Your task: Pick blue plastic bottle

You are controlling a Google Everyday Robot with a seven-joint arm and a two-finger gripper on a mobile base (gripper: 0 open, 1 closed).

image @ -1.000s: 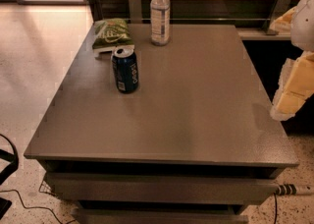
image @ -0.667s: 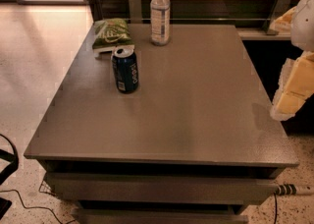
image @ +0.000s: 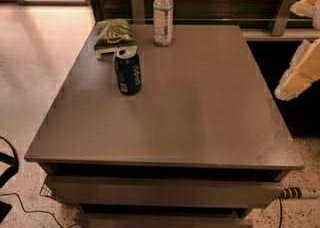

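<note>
The blue plastic bottle (image: 163,14) is a tall clear bottle with a white cap and a pale label. It stands upright at the back edge of the grey table (image: 200,102), near the middle. My gripper (image: 299,74) shows as pale cream parts at the right edge of the view. It is beside the table's right side, far from the bottle and holding nothing that I can see.
A dark blue drink can (image: 127,71) stands upright on the left part of the table. A green snack bag (image: 113,34) lies behind it at the back left corner. A wooden wall with metal brackets (image: 281,9) runs behind the table. Cables lie on the floor at the lower left.
My gripper has shifted slightly upward at the right edge of the view. The bottle, the can and the bag have not moved.
</note>
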